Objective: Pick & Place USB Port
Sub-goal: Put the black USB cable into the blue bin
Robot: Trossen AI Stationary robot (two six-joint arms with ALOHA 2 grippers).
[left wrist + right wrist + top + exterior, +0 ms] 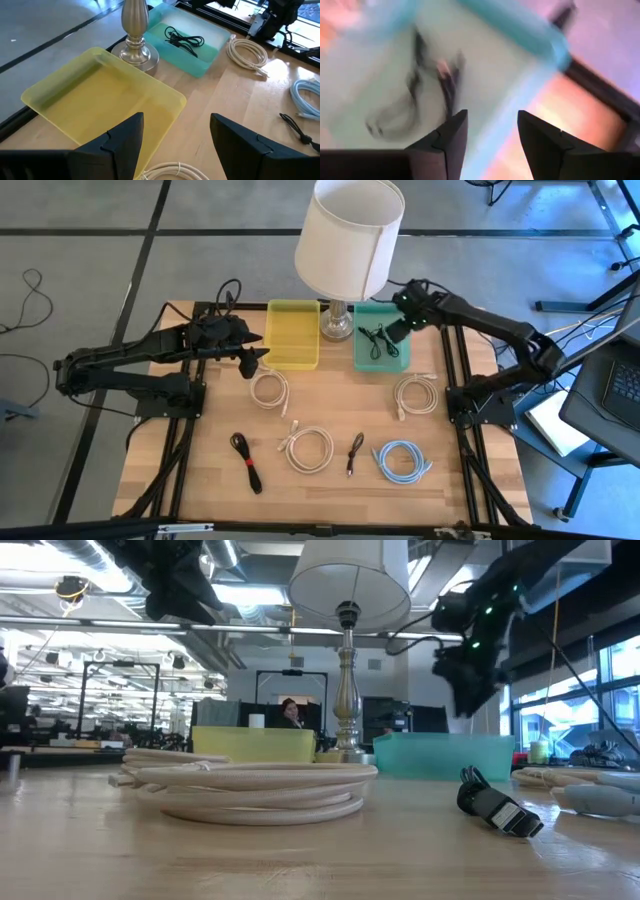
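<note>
Closest to the low camera lies a coiled white cable (250,788) on the wooden table (330,490), with a black USB cable (495,806) just to its side. My right gripper (400,328) hangs over the teal bin (358,358), its two fingers (442,142) parted with nothing between them. Below it, inside that bin, rests a tangled black cable (378,340), apart from my fingers. My left gripper (252,361) hovers at the near corner of the yellow bin (293,333), fingers (125,137) spread wide and empty; that bin holds nothing I can see. Between the two bins stands a lamp (347,240) on a silver base (135,37).

Spread on the table in front of the bins are more cables: a white coil (269,390) just beside my left gripper, another white coil (415,394) near my right arm's base, a third white coil (309,448) in the front row, a light blue coil (402,461), a short black cable (355,451) between those two, and a black cable with a red tie (246,462) farther left.
</note>
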